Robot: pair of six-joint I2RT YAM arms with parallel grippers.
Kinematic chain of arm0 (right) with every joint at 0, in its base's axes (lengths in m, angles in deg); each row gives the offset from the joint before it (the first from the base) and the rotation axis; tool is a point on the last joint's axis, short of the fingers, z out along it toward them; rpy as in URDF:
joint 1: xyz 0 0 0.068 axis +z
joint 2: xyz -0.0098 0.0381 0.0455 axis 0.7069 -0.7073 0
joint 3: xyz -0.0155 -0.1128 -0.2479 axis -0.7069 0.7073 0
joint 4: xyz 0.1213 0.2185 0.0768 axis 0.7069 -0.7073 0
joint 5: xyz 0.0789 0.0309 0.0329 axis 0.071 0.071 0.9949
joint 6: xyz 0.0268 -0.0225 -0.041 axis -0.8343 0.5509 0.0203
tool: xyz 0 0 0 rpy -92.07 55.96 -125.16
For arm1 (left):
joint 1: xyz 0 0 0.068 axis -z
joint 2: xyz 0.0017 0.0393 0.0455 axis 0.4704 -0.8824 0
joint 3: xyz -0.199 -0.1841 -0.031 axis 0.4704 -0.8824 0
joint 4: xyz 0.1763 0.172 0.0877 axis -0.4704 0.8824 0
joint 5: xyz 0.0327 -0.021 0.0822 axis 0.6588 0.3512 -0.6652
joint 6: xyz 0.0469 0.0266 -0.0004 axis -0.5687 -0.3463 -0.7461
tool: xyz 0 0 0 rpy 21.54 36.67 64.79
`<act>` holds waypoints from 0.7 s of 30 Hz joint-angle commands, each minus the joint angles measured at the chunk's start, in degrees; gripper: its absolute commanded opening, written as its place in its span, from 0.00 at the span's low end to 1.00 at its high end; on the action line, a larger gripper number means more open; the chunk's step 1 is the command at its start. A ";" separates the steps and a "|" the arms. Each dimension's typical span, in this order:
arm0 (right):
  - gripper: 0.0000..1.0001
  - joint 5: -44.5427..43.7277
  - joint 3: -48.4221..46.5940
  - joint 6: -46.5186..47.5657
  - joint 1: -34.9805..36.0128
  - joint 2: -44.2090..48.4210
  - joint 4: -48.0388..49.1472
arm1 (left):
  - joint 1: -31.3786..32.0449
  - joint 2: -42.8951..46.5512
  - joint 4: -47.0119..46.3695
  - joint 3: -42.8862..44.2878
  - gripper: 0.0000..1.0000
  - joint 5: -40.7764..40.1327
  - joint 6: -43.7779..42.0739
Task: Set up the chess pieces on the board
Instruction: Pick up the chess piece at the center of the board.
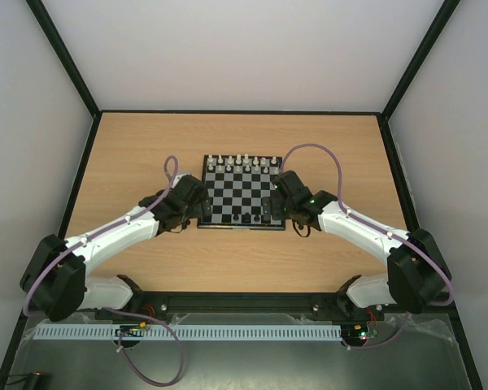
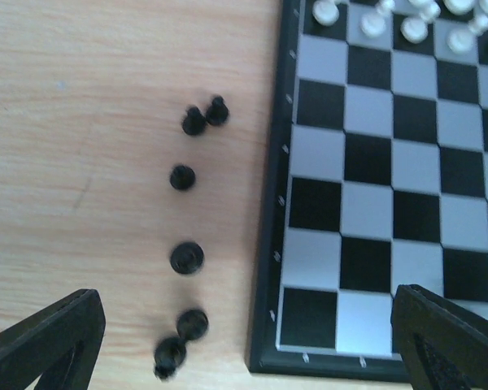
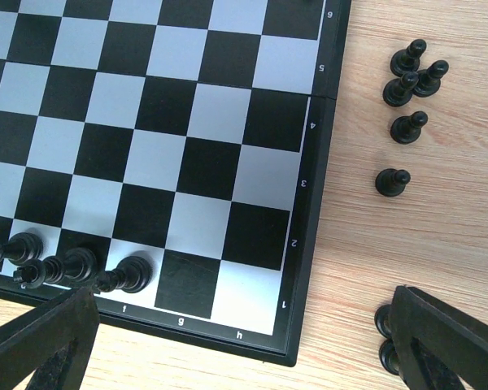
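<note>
Two arms stretch low toward the small black-and-grey checked chessboard (image 1: 242,199), left gripper (image 2: 246,296) at its left edge, right gripper (image 3: 244,294) at its right, both gaping, empty; tiny black chess pieces (image 2: 186,257) lie on the wooden table (image 1: 146,146) alongside.

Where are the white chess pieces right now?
In the top view, the white pieces line the far edge of the board, spread from its left side to its right.
</note>
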 commanded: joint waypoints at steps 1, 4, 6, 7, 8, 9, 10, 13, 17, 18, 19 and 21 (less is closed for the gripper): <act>0.99 -0.03 0.82 0.68 -0.27 1.07 -0.34 | 2.99 3.26 2.66 -2.14 0.99 1.94 3.40; 0.99 -0.24 0.76 0.59 -0.31 0.87 -0.49 | 4.05 5.22 3.12 -3.78 1.00 2.26 4.69; 0.99 -0.46 0.90 0.60 -0.31 0.76 -0.45 | 4.09 6.33 3.15 -4.88 0.99 1.76 4.92; 0.99 -0.66 0.89 0.52 -0.32 0.72 -0.43 | 4.09 6.76 3.21 -5.35 0.99 1.13 4.92; 0.99 -0.65 0.93 0.53 -0.39 0.67 -0.49 | 4.09 6.86 3.30 -5.56 1.00 0.49 4.88; 0.99 -0.73 0.90 0.52 -0.40 0.60 -0.51 | 4.03 6.85 3.38 -5.71 0.99 -0.25 4.84; 0.99 -0.80 0.87 0.47 -0.40 0.58 -0.49 | 3.87 6.50 3.26 -5.88 0.97 -0.85 4.72; 0.99 -0.88 0.72 0.57 -0.40 0.21 -0.34 | 1.21 4.76 -0.64 -7.16 0.69 0.13 2.97; 0.99 -0.89 0.62 0.76 -0.40 -0.24 -0.34 | -1.32 0.96 -3.16 -6.51 0.50 1.36 0.91; 0.99 -0.83 0.62 0.77 -0.40 -0.27 -0.29 | -1.77 0.33 -3.37 -6.29 0.48 1.16 0.58; 0.99 -0.89 0.66 0.77 -0.44 -0.31 -0.21 | -2.16 -0.07 -3.77 -6.13 0.47 1.02 0.15; 0.99 -0.84 0.66 0.85 -0.40 -0.46 -0.12 | -3.27 -0.93 -4.67 -6.17 0.43 1.60 -0.39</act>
